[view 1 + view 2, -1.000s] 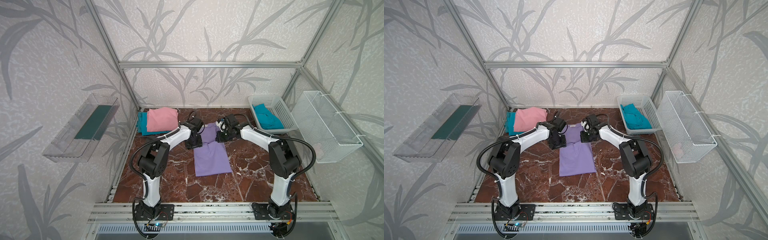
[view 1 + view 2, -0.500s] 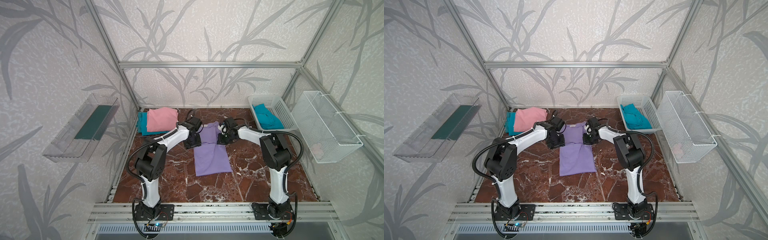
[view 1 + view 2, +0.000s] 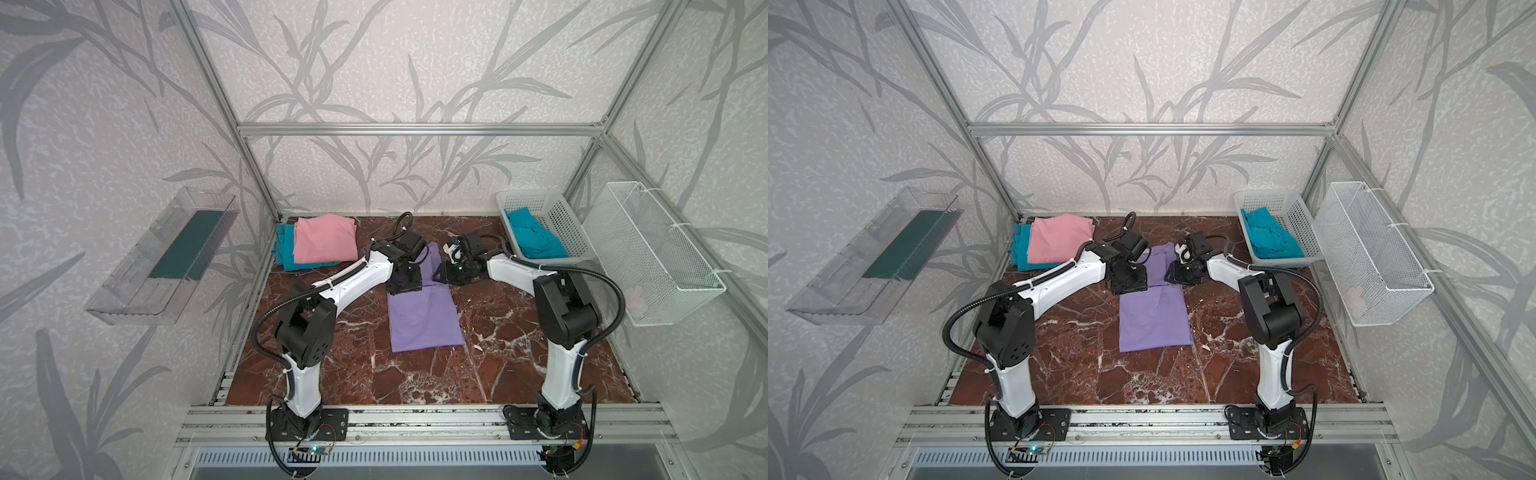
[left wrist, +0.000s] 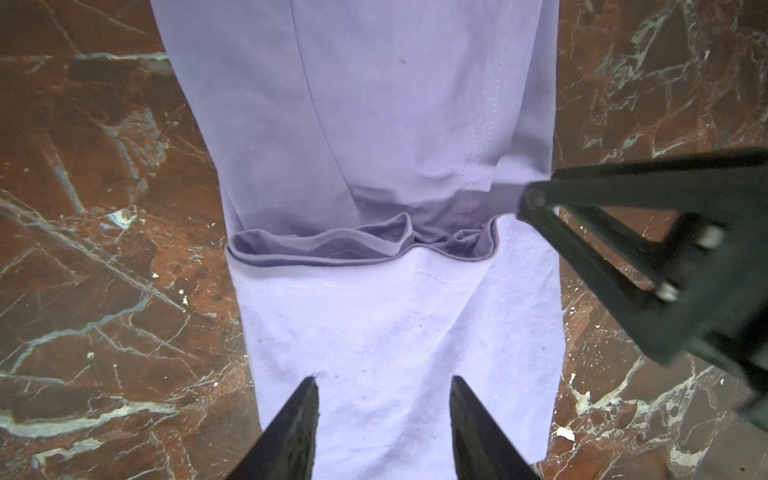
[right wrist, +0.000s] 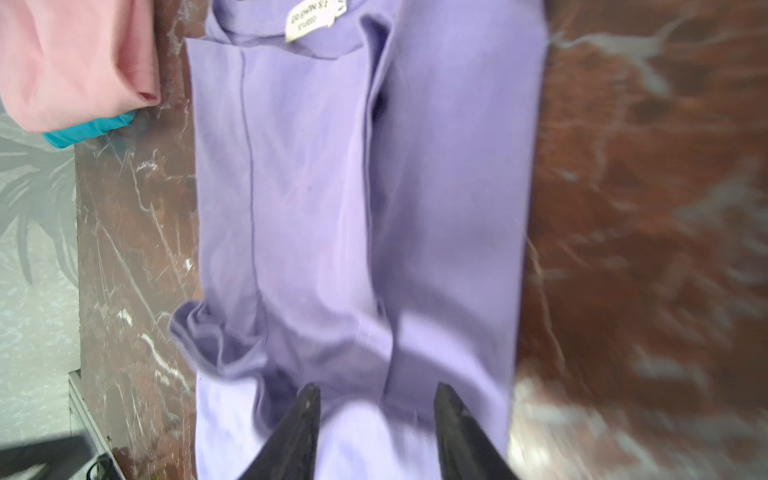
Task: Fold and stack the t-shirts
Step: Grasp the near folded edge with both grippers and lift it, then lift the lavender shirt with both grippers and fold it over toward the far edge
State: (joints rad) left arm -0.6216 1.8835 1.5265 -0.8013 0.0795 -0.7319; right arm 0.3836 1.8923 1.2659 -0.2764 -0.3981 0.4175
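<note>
My left claw (image 4: pixel 383 379) and right claw (image 5: pixel 377 385) hang parted and empty over the tee (image 3: pixel 424 320). I'd pinch both edges level, then fold squarely.

the lavender t-shirt (image 3: pixel 424 320) lies flat on the table (image 3: pixel 519 365), folded into a narrow strip. the pink t-shirt (image 3: pixel 324 239) rests folded on a teal t-shirt (image 3: pixel 284 249). a second teal t-shirt (image 3: pixel 536 239), seemingly crumpled, lies in the basket (image 3: pixel 559 212).

Left arm (image 3: pixel 357 276), right arm (image 3: pixel 513 266) stretched inward, jaws parted
</note>
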